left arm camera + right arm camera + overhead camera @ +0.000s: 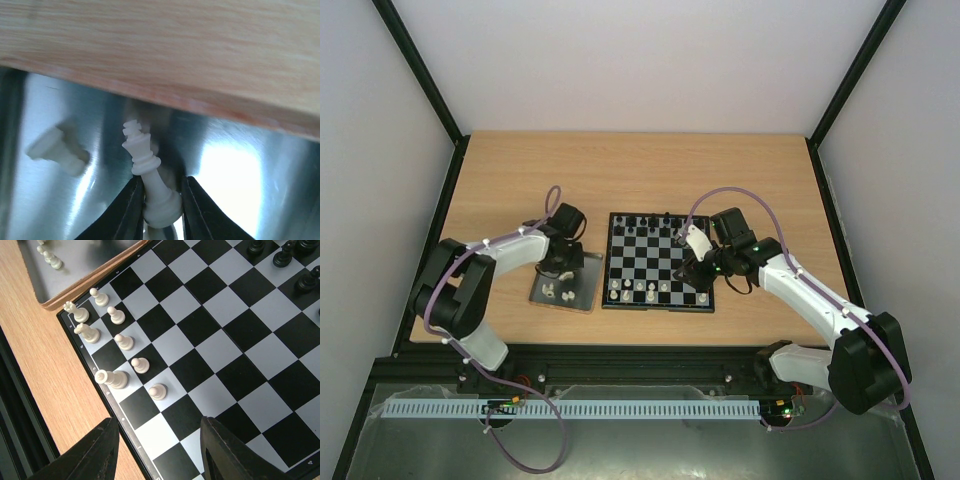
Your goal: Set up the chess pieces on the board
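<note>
Clamping a white piece (pixel 143 150) by its base, the left hand (pixel 161 192) lies just left of the board (pixel 658 306).

Bright, even light; left wrist view blurred, with glare on the tray (pixel 235 165).

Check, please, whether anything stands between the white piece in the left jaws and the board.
Only the tan rim of the tray, between the gripped white piece and the board. Other white pieces already stand on the board's near-left squares, and the right gripper hangs over its near-right corner.
</note>
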Controlling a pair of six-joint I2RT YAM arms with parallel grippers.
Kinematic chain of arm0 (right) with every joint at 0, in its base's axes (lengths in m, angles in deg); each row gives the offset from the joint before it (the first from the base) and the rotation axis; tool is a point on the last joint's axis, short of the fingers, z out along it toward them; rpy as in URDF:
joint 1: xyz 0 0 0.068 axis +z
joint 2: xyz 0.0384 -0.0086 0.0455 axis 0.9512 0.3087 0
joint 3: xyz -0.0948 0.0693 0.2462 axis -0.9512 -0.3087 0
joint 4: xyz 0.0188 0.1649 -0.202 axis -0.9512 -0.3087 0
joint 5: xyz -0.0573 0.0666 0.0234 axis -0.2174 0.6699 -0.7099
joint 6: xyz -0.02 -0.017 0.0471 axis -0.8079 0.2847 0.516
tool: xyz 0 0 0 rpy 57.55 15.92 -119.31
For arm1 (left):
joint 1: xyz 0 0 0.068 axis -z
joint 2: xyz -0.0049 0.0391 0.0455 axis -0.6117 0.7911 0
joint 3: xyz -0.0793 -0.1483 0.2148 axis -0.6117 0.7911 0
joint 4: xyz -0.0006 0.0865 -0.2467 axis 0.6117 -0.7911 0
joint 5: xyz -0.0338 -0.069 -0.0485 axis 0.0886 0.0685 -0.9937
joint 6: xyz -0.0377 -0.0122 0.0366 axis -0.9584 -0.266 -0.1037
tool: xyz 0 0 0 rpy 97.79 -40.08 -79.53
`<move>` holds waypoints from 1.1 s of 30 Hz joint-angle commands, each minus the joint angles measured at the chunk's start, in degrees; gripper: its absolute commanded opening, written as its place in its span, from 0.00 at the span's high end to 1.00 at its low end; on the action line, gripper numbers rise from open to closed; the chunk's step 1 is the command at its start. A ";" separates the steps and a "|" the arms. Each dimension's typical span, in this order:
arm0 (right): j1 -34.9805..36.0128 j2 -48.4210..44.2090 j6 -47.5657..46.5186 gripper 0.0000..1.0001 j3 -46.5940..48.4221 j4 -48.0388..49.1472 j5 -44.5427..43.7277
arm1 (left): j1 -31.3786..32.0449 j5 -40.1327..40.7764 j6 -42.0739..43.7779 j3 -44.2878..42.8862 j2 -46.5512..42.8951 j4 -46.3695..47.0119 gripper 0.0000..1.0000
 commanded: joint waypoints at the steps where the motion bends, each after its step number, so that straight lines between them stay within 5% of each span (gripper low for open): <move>1: -0.24 0.74 -0.80 0.53 -0.79 -2.04 1.12 | 4.14 -0.51 4.26 0.44 -0.80 -3.38 0.86; 10: -0.24 1.14 -0.27 0.53 -0.55 -2.04 1.45 | 11.14 4.28 7.05 -0.93 -0.65 -4.09 0.89; 18: -0.48 1.87 5.12 0.55 5.97 -2.56 1.29 | 18.79 11.80 8.57 0.90 -11.78 -1.22 0.89; 33: -1.18 24.22 11.31 0.39 33.08 -17.38 30.57 | 25.90 5.17 18.63 6.68 -34.79 7.23 0.87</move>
